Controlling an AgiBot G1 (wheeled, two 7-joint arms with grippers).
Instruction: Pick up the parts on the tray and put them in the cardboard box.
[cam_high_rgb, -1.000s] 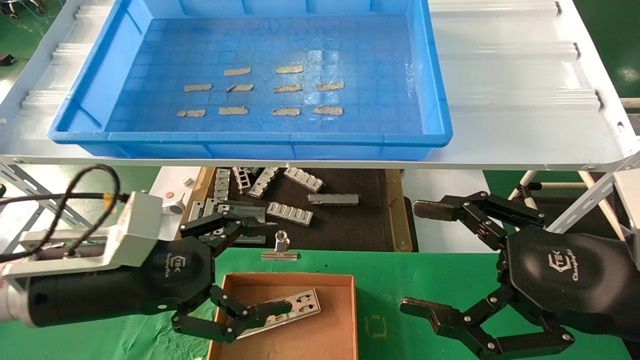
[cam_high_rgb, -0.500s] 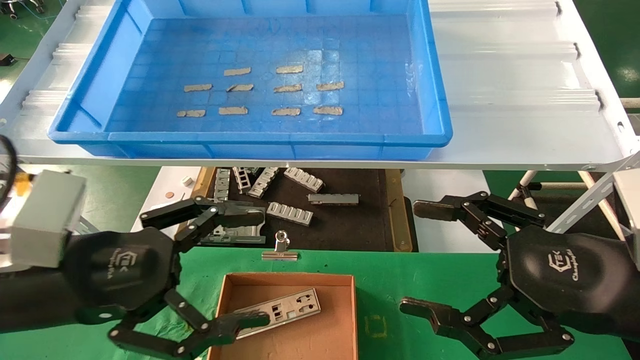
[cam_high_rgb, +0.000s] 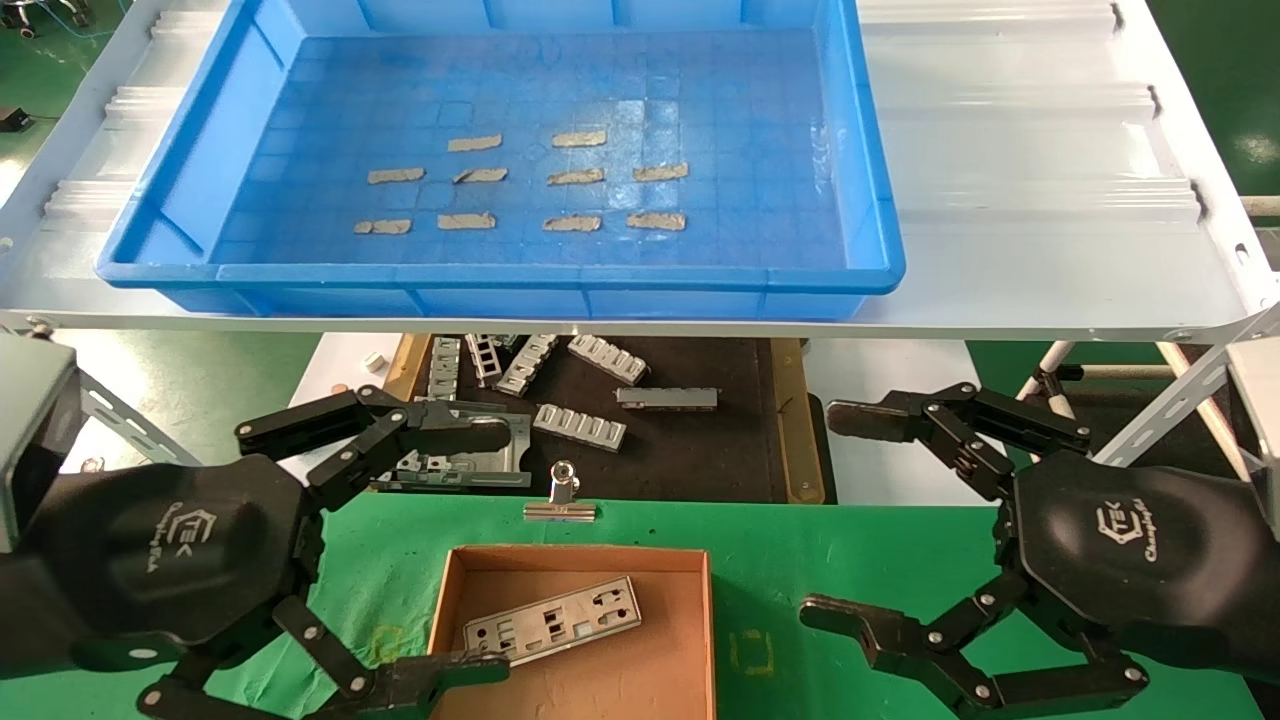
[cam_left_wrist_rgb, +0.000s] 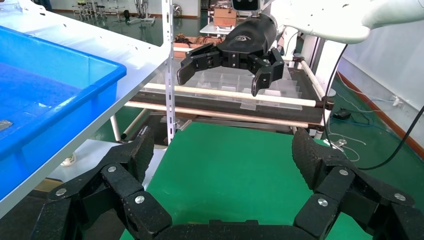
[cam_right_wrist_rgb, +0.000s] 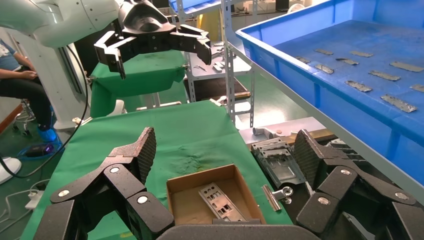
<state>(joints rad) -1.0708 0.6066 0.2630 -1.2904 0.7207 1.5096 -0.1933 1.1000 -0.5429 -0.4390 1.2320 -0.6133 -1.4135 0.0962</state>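
One silver-grey plate (cam_high_rgb: 553, 620) with punched cut-outs lies flat in the small brown cardboard box (cam_high_rgb: 575, 556) on the green cloth. It also shows in the right wrist view (cam_right_wrist_rgb: 220, 202), inside the box (cam_right_wrist_rgb: 200, 175). The blue tray (cam_high_rgb: 500, 280) on the white shelf holds only tan tape strips; no plates show in it. My left gripper (cam_high_rgb: 500, 550) is open and empty, at the box's left side, its lower finger by the box's near-left corner. My right gripper (cam_high_rgb: 822, 512) is open and empty, right of the box.
A black mat (cam_high_rgb: 690, 450) behind the box carries chunky slotted brackets (cam_high_rgb: 580, 425) and a flat metal frame (cam_high_rgb: 470, 460). A binder clip (cam_high_rgb: 562, 498) lies just beyond the box. The white shelf (cam_high_rgb: 1050, 200) overhangs the mat, and its steel legs stand at both sides.
My left gripper has drawn back to the left, off the plate and away from the box. The plate stays flat in the box. The right arm has not moved.
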